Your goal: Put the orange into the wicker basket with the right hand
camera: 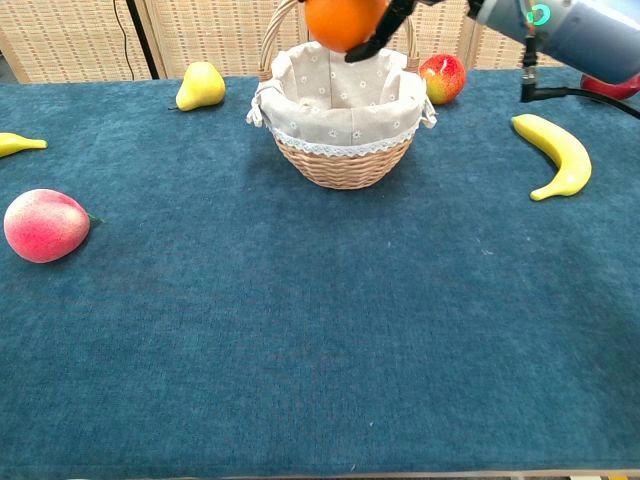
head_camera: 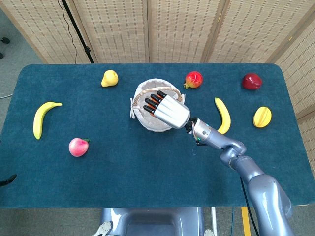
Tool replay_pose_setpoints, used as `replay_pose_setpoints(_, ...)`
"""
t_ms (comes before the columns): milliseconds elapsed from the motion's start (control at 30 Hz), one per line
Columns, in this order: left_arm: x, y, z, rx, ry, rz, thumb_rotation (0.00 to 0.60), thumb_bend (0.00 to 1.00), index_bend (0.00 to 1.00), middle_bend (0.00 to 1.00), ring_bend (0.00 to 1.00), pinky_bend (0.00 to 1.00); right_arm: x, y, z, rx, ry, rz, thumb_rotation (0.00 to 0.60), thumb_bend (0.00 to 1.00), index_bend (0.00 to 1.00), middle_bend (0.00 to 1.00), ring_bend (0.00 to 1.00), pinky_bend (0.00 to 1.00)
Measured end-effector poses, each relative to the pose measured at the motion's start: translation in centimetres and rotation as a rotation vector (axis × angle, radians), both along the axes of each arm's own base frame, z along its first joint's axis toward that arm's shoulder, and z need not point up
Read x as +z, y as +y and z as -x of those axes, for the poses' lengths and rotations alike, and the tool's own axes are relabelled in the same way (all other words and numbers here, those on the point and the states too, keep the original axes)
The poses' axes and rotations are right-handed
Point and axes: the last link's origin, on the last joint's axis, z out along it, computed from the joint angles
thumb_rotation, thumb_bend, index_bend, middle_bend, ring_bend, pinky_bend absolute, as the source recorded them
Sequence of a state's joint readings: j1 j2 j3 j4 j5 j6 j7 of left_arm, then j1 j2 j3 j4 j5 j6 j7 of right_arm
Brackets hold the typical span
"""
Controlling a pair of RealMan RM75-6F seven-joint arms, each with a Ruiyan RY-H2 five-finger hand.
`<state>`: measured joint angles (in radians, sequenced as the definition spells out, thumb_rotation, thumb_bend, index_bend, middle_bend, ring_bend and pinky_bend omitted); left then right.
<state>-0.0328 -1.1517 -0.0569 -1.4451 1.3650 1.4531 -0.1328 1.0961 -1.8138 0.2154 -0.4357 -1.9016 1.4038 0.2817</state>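
My right hand hovers directly over the wicker basket, its fingers wrapped around the orange. In the head view the hand hides the orange almost entirely. In the chest view the orange hangs above the basket's cloth-lined opening, in front of the handle, with the thumb under its right side. The forearm stretches in from the upper right. My left hand is out of both views, but for its thumb at the head view's left edge.
A yellow pear, a banana and a pink peach lie left of the basket. A red-yellow fruit, a second banana, a dark red apple and a yellow fruit lie to its right.
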Motion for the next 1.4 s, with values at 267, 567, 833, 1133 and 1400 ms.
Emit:
replay_pose_setpoints(267,0.1,0.0,0.0,-0.006,-0.01,-0.001,0.6,0.0,0.0,0.0,0.0,0.0,-1.2,-0.2,-0.5,-0.023,-0.016,-0.03,0.6,0.02,0.33,0.22,0.28,0.19)
replay_pose_setpoints(567,0.3,-0.1,-0.1,-0.011,-0.018,-0.004,0.6,0.0,0.0,0.0,0.0,0.0,-2.3,-0.3,-0.7,-0.066,-0.009,-0.039,0.6,0.0,0.16,0.06,0.14,0.03)
replay_pose_setpoints(833,0.4,-0.1,-0.2,-0.015,-0.021,-0.007,0.6,0.0,0.0,0.0,0.0,0.0,-1.7,-0.2,-0.4,-0.072,-0.009,-0.054,0.6,0.0,0.15,0.04,0.12,0.03)
replay_pose_setpoints(1133,0.5,0.0,-0.5,-0.029,-0.021,-0.007,0.6,0.0,0.0,0.0,0.0,0.0,0.7,2.9,3.9,-0.197,-0.106,-0.149,0.6,0.0,0.25,0.11,0.13,0.05)
replay_pose_setpoints(1400,0.1,0.4,-1.1,-0.046,-0.012,0.01,0.6,0.0,0.0,0.0,0.0,0.0,5.9,9.1,7.7,-0.474,-0.159,-0.244,0.6,0.0,0.28,0.1,0.13,0.09)
